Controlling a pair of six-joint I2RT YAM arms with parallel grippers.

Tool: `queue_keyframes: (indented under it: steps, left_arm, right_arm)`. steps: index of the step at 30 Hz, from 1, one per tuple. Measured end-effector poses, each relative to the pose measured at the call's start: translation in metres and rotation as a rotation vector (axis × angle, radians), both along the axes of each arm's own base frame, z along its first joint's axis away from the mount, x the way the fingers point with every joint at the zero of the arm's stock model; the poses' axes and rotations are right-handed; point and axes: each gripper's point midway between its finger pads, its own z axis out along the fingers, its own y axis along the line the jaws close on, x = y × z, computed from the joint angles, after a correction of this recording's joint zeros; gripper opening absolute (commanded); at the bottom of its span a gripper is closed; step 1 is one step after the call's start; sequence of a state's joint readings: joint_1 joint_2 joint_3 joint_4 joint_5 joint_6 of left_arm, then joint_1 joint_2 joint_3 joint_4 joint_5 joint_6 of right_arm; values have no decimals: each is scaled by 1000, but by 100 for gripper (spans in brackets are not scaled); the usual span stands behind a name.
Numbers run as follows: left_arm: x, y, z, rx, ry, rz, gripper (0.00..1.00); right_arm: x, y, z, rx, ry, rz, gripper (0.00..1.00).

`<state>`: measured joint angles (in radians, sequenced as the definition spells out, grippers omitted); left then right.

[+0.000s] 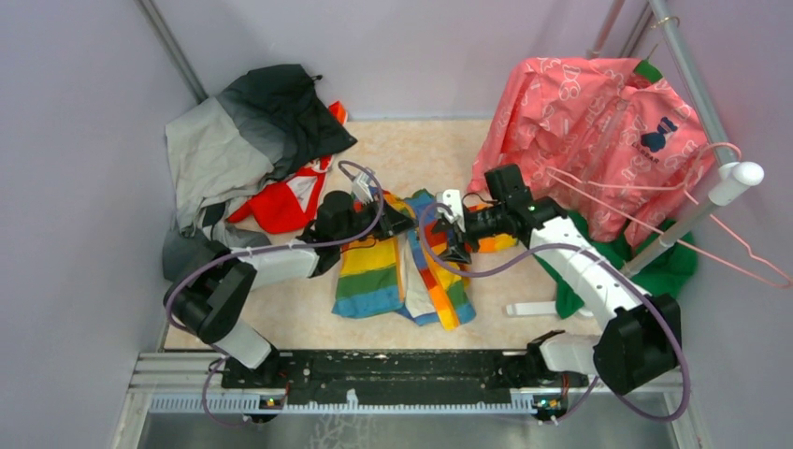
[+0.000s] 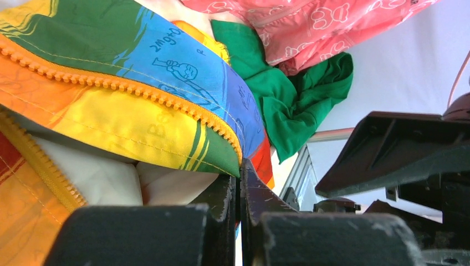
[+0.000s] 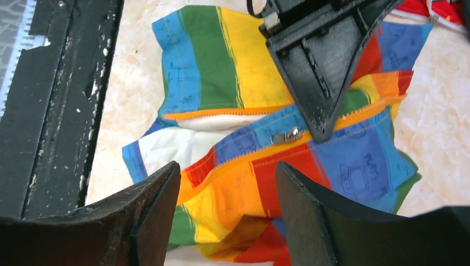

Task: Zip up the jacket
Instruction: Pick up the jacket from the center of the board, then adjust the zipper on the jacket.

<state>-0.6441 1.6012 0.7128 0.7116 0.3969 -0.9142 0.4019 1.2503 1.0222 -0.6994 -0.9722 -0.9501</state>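
Observation:
The rainbow-striped jacket [image 1: 393, 271] lies crumpled mid-table, its pale lining [image 3: 183, 141] showing where the orange zipper [image 3: 244, 158] gapes. In the right wrist view the metal slider [image 3: 288, 134] sits partway along the zipper. My left gripper [image 2: 239, 166] is shut on the jacket's edge at the end of the zipper teeth [image 2: 138, 91], and its tip [image 3: 321, 130] rests right beside the slider. My right gripper [image 3: 227, 191] hovers just over the jacket's red and orange stripes. It is open, and nothing is pinched between its fingers [image 3: 161, 205].
A grey-and-black jacket [image 1: 243, 140] and a red garment [image 1: 281, 201] are heaped at the back left. A pink patterned garment [image 1: 598, 122] hangs on the rack pole [image 1: 711, 196] at the right, above a green garment [image 1: 655, 267] and a pink hanger [image 1: 739, 248]. The arms' rail [image 1: 402, 369] runs along the near edge.

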Motion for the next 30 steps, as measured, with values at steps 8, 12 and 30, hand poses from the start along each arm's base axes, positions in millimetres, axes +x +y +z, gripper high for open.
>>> queue_keyframes:
  steps: [8, 12, 30]
  left_arm:
    - [-4, 1, 9, 18, 71, 82, 0]
    - [-6, -1, 12, 34, 121, 129, 0]
    - [-13, -8, 18, 46, 188, 201, 0]
  right_arm:
    - [-3, 28, -32, -36, -26, -38, 46]
    - [14, 23, -41, -69, -43, -138, 44]
    - [33, 28, -40, -15, -70, -267, 41]
